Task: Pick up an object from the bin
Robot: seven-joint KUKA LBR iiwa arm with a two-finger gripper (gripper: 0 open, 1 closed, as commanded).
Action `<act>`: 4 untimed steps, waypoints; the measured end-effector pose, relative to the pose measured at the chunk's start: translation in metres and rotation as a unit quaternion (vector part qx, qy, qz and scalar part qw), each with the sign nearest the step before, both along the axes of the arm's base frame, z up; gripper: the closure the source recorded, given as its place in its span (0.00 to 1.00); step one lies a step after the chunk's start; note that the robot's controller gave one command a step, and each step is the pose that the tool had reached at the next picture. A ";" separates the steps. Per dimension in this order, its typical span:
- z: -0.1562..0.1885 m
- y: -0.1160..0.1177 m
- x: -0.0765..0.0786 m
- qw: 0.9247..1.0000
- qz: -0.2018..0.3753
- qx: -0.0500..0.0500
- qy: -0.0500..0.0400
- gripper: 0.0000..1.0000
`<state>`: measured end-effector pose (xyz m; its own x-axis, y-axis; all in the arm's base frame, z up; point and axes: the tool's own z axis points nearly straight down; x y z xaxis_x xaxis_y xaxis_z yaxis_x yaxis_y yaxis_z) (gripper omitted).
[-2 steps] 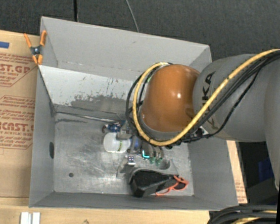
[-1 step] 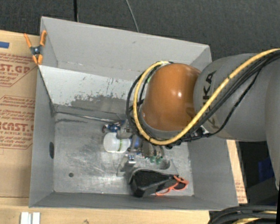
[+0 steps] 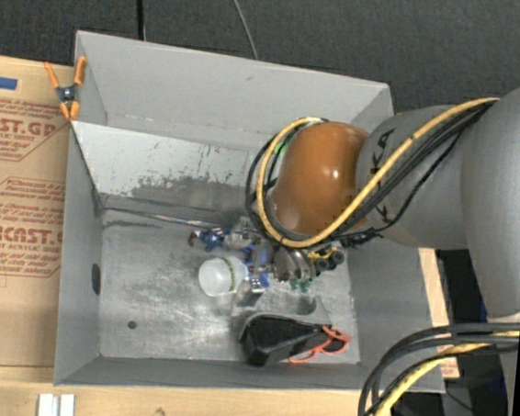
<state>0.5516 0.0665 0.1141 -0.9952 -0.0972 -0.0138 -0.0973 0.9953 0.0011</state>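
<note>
- Lit from above, moderately bright, with the pale far wall of the grey bin (image 3: pixel 226 88) brightest.
- Glinting softly on the orange wrist cover (image 3: pixel 314 176), toward its right.
- Reflecting in dull streaks off the scuffed bin floor.
- Shaded under the arm (image 3: pixel 485 180), darkest beside the white round thing (image 3: pixel 217 276).
</note>
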 end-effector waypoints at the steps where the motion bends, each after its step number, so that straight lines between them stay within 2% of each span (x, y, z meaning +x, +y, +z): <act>1: 0.004 -0.008 0.018 1.000 -0.021 -0.001 0.008 0.00; 2: 0.002 0.021 0.041 1.000 0.002 -0.001 0.005 0.00; 3: -0.032 0.013 0.036 0.998 -0.061 0.010 -0.009 0.00; 4: -0.024 0.014 0.038 0.998 -0.062 0.008 -0.008 1.00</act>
